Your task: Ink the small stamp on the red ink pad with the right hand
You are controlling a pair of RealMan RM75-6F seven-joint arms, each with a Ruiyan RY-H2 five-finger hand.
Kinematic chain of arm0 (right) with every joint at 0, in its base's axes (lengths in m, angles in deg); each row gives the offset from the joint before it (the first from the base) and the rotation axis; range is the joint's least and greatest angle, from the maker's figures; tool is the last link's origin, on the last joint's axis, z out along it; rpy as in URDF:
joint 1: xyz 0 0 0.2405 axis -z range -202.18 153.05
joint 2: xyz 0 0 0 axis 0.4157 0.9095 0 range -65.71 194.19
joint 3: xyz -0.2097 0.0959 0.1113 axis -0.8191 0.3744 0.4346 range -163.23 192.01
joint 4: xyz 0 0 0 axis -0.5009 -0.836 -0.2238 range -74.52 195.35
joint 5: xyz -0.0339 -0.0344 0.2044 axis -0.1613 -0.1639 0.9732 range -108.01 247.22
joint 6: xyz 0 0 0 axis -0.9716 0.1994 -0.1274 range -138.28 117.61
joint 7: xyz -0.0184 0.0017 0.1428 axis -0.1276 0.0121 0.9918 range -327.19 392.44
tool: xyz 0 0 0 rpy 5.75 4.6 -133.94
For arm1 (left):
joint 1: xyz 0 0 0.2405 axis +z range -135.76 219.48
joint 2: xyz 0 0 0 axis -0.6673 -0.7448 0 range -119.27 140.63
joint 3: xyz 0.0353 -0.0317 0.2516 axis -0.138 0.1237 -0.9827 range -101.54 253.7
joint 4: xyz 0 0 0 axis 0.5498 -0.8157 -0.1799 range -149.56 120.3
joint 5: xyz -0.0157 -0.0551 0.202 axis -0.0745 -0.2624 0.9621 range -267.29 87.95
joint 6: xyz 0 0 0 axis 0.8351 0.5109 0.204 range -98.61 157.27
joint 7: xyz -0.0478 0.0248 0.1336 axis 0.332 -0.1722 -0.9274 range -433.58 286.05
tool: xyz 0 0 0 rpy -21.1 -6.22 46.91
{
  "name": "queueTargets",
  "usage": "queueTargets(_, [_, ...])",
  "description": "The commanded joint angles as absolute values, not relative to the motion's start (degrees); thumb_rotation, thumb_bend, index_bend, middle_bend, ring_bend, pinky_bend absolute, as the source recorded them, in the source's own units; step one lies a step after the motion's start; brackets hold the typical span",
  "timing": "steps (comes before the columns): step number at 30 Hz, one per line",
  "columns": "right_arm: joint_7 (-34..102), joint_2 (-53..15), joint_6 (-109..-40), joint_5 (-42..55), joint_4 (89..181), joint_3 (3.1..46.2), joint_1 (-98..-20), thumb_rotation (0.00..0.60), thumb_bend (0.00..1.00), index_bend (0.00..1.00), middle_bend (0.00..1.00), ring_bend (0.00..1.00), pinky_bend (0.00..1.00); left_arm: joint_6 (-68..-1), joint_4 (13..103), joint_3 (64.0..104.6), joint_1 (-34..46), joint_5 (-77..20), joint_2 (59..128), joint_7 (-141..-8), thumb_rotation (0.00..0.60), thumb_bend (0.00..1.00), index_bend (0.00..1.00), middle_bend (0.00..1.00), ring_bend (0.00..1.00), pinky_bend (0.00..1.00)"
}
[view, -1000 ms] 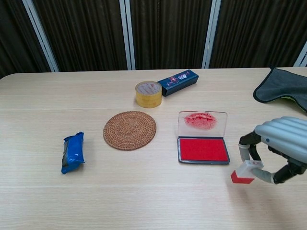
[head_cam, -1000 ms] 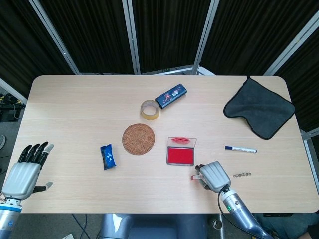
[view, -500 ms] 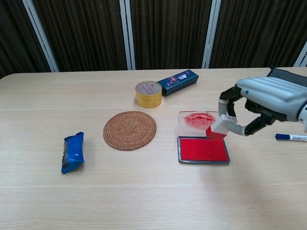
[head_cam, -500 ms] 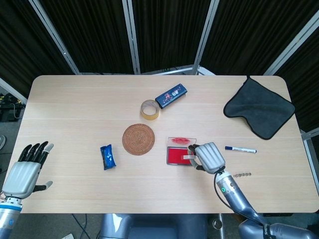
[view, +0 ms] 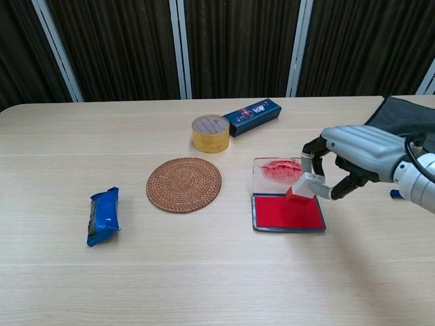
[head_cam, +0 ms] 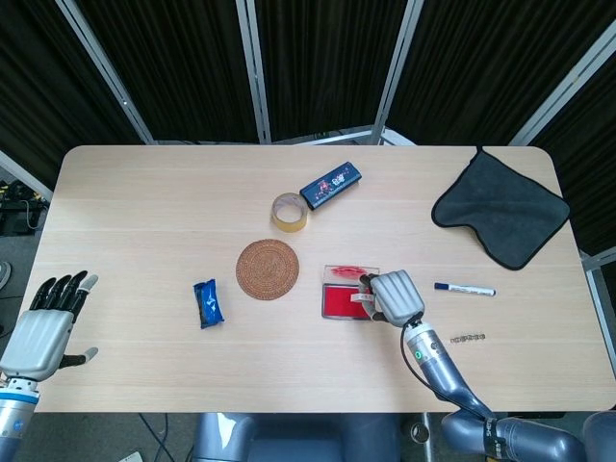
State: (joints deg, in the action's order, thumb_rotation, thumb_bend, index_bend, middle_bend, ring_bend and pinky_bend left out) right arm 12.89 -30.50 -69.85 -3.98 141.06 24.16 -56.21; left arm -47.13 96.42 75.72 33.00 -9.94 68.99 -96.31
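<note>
My right hand [view: 357,155] [head_cam: 393,297] pinches the small stamp [view: 304,187], a white block with a red base, tilted, its red end down above the far right part of the red ink pad [view: 284,214] [head_cam: 342,301]. The pad's clear lid [view: 279,169] lies open behind it, smeared red. The stamp face does not touch the ink. In the head view the hand covers most of the stamp. My left hand [head_cam: 43,329] hangs off the table's near left corner, fingers apart and holding nothing.
A woven coaster [view: 183,184], a roll of yellow tape [view: 211,133] and a dark blue box [view: 252,116] lie left and behind the pad. A blue packet [view: 102,216] is at the left. A marker [head_cam: 464,289], a small chain [head_cam: 468,338] and a grey cloth [head_cam: 502,208] lie right.
My right hand carried the stamp from the table's near right, up and left over the pad, and still holds it above the pad's far right part. The left hand stayed nearly still.
</note>
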Motion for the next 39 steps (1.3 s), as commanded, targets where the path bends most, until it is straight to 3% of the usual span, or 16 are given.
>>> queueTargets(1, [13.2, -31.1, -70.0, -3.6, 140.5, 24.2, -56.3, 0.600, 0.39, 0.56, 0.57, 1.00, 1.00, -47.1, 96.5, 75.7, 33.0, -9.9, 69.0, -96.3, 0.600, 0.00, 0.00, 0.00, 0.00, 0.00])
queueTargets(39, [1.0, -37.0, -69.8, -1.3, 135.6, 21.9, -59.0, 0.600, 0.41, 0.56, 0.58, 1.00, 1.00, -47.1, 96.5, 75.3, 32.6, -10.1, 69.3, -96.9, 0.600, 0.00, 0.00, 0.00, 0.00, 0.00])
